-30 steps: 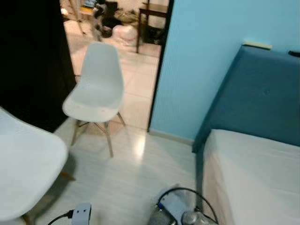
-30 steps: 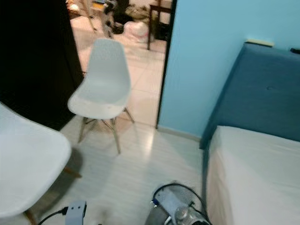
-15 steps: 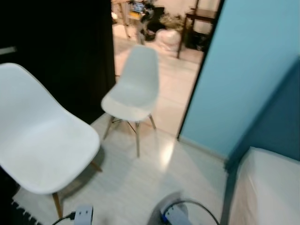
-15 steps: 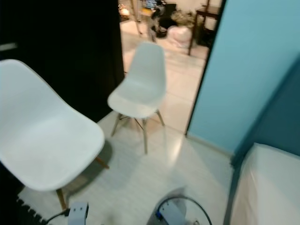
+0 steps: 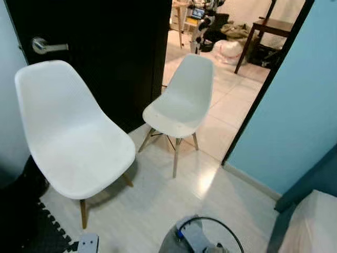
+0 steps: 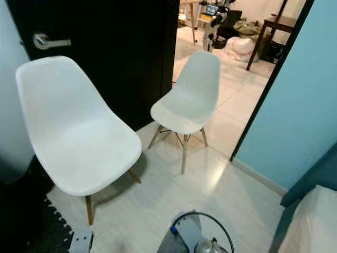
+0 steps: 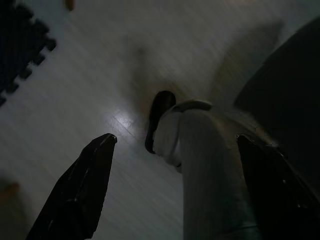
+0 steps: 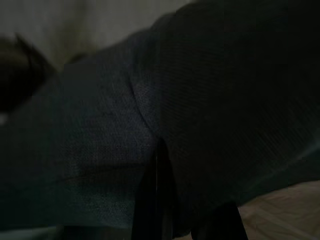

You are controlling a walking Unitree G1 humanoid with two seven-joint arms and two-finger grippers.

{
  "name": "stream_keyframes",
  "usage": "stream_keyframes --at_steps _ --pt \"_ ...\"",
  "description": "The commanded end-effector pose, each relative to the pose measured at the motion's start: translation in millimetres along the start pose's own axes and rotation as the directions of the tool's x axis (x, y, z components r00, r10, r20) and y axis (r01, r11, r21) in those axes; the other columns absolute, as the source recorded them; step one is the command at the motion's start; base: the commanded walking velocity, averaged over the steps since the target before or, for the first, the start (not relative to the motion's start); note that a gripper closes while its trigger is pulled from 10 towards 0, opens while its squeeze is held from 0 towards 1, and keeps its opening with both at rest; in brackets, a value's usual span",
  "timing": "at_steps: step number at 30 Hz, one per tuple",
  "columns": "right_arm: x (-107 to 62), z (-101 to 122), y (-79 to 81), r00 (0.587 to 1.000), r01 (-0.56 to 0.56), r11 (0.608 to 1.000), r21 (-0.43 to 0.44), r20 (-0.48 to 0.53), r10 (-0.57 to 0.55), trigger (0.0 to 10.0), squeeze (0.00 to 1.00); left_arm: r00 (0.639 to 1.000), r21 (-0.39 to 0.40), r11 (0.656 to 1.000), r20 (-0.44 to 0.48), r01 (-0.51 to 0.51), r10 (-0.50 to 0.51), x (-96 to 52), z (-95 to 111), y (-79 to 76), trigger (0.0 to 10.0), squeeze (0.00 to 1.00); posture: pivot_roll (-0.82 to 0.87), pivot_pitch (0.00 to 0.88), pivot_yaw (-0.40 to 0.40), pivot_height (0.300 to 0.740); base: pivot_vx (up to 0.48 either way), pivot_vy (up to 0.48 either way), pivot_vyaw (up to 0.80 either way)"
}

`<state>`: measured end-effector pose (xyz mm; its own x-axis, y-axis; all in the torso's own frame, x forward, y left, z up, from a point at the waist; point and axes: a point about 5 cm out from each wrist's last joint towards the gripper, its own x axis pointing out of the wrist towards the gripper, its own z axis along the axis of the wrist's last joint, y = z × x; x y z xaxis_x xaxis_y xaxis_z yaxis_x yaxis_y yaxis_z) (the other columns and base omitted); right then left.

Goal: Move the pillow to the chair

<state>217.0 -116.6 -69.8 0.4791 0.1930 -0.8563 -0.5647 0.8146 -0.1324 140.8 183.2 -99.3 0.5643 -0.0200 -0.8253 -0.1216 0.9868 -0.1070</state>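
Two white chairs (image 5: 76, 132) (image 5: 181, 103) face us (our left gripper (image 7: 175, 185) spread wide; right gripper (image 8: 185, 220) clamped on dark pillow (image 8: 200, 110)).

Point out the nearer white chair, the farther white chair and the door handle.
nearer white chair (image 5: 79, 153): left eye view, on the seat.
farther white chair (image 5: 176, 113): left eye view, on the seat.
door handle (image 5: 45, 46): left eye view, on the silver lever.

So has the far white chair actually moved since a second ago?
No. The far chair sits by the same doorway beside the black door; the camera has swung left, shifting the whole picture.
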Motion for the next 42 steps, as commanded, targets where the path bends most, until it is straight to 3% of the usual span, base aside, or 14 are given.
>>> stream_keyframes --at_steps 1,15,18,22,24,25,27,29,30,34,35,37,38,42 --pt "-0.9 11 -9.0 0.998 0.033 0.998 0.051 0.056 -0.036 10.0 0.00 0.999 0.026 0.999 -0.038 0.037 -0.036 -0.2 -8 -8.6 10.0 0.00 0.12 0.038 -0.119 0.737 0.480 0.000 0.00" --pt "-2.7 56 -7.7 0.970 -0.036 0.986 0.163 0.242 -0.004 10.0 0.00 0.998 0.036 0.998 -0.050 0.044 -0.042 -0.9 -11 -8.7 10.0 0.00 0.12 0.046 -0.117 0.737 0.480 0.000 -0.49" --pt "-13.1 108 -7.1 0.867 -0.266 0.919 0.290 0.489 0.096 10.0 0.00 0.998 0.039 0.998 -0.053 0.047 -0.045 -1.0 -11 -9.0 10.0 0.00 0.12 0.048 -0.113 0.737 0.480 0.000 0.00" --pt "-21.4 131 -9.6 0.789 -0.378 0.881 0.284 0.597 0.147 10.0 0.00 0.997 0.040 0.998 -0.054 0.049 -0.046 -1.1 -12 -9.1 10.0 0.00 0.12 0.049 -0.113 0.737 0.480 0.000 0.00" --pt "-46.4 177 -27.9 0.546 -0.682 0.661 0.311 0.819 0.177 10.0 0.00 0.997 0.040 0.998 -0.056 0.050 -0.048 -1.1 -12 -9.2 10.0 0.00 0.12 0.052 -0.113 0.737 0.480 0.000 0.00" --pt "-46.4 177 -27.9 0.546 -0.682 0.661 0.311 0.819 0.177 10.0 0.00 0.997 0.040 0.998 -0.056 0.050 -0.048 -1.1 -12 -9.2 10.0 0.00 0.12 0.052 -0.113 0.737 0.480 0.000 0.00" --pt "-78.4 213 -48.7 0.232 -0.879 0.457 0.132 0.958 0.169 10.0 0.00 0.997 0.040 0.998 -0.057 0.052 -0.050 -1.0 -12 -9.7 10.0 0.00 0.12 0.052 -0.113 0.737 0.480 0.000 0.00" --pt "-97.6 229 -59.5 0.065 -0.918 0.396 -0.010 0.982 0.175 10.0 0.00 0.997 0.039 0.998 -0.058 0.053 -0.051 -1.0 -12 -10.0 10.0 0.00 0.11 0.053 -0.112 0.737 0.480 0.000 0.00" --pt "-102.6 233 -62.0 0.028 -0.920 0.390 -0.045 0.983 0.179 10.0 0.00 0.997 0.039 0.998 -0.058 0.053 -0.051 -1.0 -12 -10.1 10.0 0.00 0.11 0.053 -0.112 0.737 0.480 0.000 0.00" --pt "-107.7 244 -57.5 0.025 -0.889 0.450 -0.082 0.974 0.227 10.0 0.00 0.997 0.039 0.998 -0.059 0.055 -0.053 -1.0 -12 -10.6 10.0 0.00 0.11 0.053 -0.113 0.737 0.480 0.000 0.00" --pt "-103.2 247 -47.8 0.099 -0.841 0.537 -0.061 0.960 0.263 10.0 0.00 0.997 0.038 0.998 -0.059 0.056 -0.054 -1.0 -13 -10.9 10.0 0.00 0.11 0.054 -0.114 0.737 0.480 0.000 0.00" --pt "-98.9 248 -41.0 0.155 -0.812 0.582 -0.039 0.948 0.279 10.0 0.00 0.997 0.037 0.998 -0.060 0.057 -0.055 -1.1 -13 -11.1 10.0 0.00 0.11 0.053 -0.116 0.737 0.480 0.000 0.00" --pt "-92.3 247 -29.6 0.225 -0.767 0.641 -0.021 0.927 0.300 10.0 0.00 0.997 0.035 0.998 -0.059 0.058 -0.056 -1.1 -13 -11.4 10.0 0.00 0.12 0.054 -0.116 0.737 0.480 0.000 0.00" --pt "-88.5 245 -20.4 0.234 -0.772 0.635 -0.027 0.917 0.323 10.0 0.00 0.997 0.033 0.998 -0.059 0.059 -0.057 -1.1 -13 -11.6 10.0 0.00 0.12 0.054 -0.117 0.737 0.480 0.000 0.00"
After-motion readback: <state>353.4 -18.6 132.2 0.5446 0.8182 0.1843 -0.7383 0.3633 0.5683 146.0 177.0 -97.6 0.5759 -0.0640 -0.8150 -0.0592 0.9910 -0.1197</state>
